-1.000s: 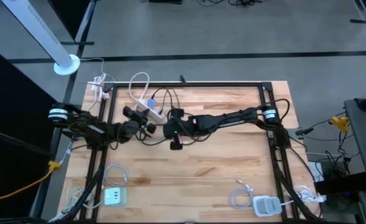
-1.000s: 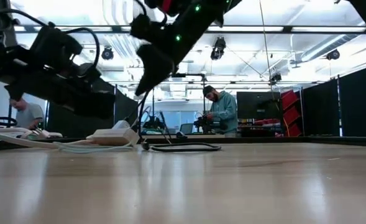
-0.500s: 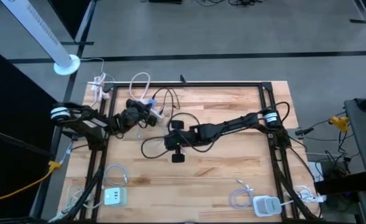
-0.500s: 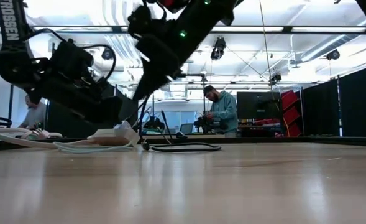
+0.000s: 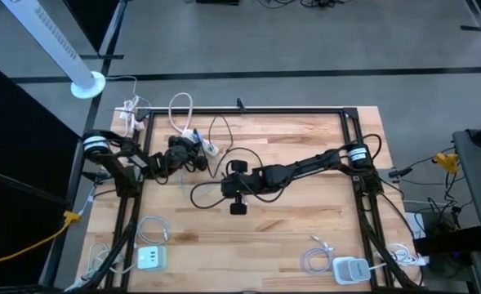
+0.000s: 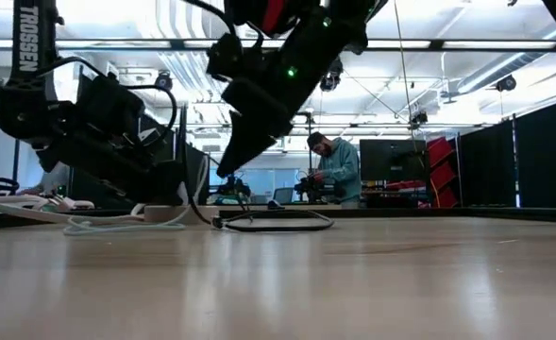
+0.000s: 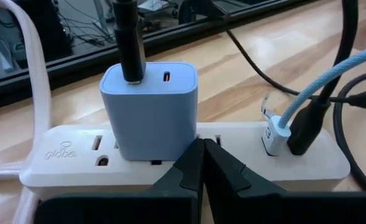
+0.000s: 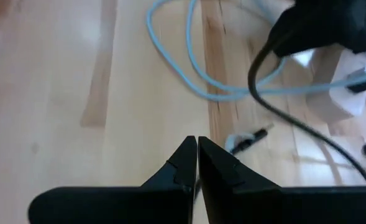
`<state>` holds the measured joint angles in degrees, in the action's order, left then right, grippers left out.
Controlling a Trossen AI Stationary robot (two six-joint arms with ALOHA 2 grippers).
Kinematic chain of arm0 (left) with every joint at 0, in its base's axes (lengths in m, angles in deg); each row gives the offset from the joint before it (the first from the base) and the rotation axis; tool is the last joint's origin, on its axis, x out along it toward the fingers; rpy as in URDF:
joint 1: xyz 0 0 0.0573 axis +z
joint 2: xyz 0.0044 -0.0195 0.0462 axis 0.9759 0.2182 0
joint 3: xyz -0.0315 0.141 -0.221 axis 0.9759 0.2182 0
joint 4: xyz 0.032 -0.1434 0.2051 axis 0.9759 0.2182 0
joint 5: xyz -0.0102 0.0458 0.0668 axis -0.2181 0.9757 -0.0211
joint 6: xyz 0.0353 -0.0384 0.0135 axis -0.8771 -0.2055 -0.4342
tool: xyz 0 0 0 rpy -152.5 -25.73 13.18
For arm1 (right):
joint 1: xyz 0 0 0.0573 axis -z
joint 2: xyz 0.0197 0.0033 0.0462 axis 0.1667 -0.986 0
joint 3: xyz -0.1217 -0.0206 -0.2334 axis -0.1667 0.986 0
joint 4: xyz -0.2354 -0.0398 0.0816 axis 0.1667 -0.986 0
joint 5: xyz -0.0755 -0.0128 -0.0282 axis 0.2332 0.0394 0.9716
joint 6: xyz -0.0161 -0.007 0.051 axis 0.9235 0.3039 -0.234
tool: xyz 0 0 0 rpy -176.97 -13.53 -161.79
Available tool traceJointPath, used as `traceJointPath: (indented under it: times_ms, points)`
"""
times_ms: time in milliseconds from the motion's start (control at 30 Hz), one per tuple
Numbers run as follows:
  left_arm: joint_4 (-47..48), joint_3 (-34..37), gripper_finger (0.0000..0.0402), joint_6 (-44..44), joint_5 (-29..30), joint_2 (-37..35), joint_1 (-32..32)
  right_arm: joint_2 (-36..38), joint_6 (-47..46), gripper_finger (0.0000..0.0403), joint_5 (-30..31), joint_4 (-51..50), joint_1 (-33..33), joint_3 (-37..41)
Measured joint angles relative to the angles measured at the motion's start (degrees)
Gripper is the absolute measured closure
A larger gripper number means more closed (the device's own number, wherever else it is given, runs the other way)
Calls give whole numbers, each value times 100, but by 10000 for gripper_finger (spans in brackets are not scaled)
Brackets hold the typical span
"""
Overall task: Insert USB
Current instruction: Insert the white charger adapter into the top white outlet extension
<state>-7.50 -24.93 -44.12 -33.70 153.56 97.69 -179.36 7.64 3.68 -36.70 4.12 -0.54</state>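
Observation:
A white power strip (image 7: 294, 155) lies at the table's far left (image 5: 201, 143). A light blue charger (image 7: 150, 106) stands plugged into it, with a black USB plug (image 7: 128, 37) stuck into its top. A light blue cable (image 7: 332, 74) ends in a white plug (image 7: 273, 134) on the strip. My left gripper (image 7: 202, 146) is shut, its tips at the strip right by the charger's base (image 5: 198, 153). My right gripper (image 8: 197, 149) is shut and empty above the bare table mid-left (image 5: 224, 188), near a black cable loop (image 5: 207, 194). My left gripper's shut fingertips (image 7: 192, 163) stand against the strip's top face (image 7: 232, 140) beside the charger's base, coming slanting from the table's left. I cannot tell whether they touch the strip or the charger.
A white charger with a coiled cable lies at the near left (image 5: 151, 259) and another at the near right (image 5: 350, 268). A black frame (image 5: 248, 111) runs round the table's edges. Black and blue cables trail round the strip. A person (image 6: 336, 168) stands in the room beyond.
My left gripper has gone down to the power strip. My right gripper has drawn back from the strip toward the table's near edge and a little to the right.

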Motion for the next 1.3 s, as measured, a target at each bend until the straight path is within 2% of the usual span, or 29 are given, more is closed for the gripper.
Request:
traceJointPath:
  times_ms: [267,433,533,633,767,900,1000,1133,1300]
  points:
    - [-409,37,401,-111,263,308,0,179,-50,403,115,101,-35,717]
    - [-459,63,401,-149,263,277,0,138,-115,403,-368,1611,-88,1380]
    - [-451,66,401,-151,251,274,0,39,-31,403,-335,2266,-11,1629]
    - [-464,80,401,-149,246,275,0,-35,39,403,-300,2709,207,1638]
    - [-486,103,401,-140,248,274,0,-113,153,403,-350,2688,538,1640]
    - [-483,120,401,-111,251,252,-11,-136,150,403,-1068,2918,677,1641]
    - [-483,126,401,-94,254,249,-11,-207,229,403,-1207,2973,641,1634]
    - [-506,127,401,-92,261,254,-11,-434,319,403,-810,3073,762,1637]
    - [-544,131,401,-110,269,252,-13,-477,675,403,302,3090,1052,1633]
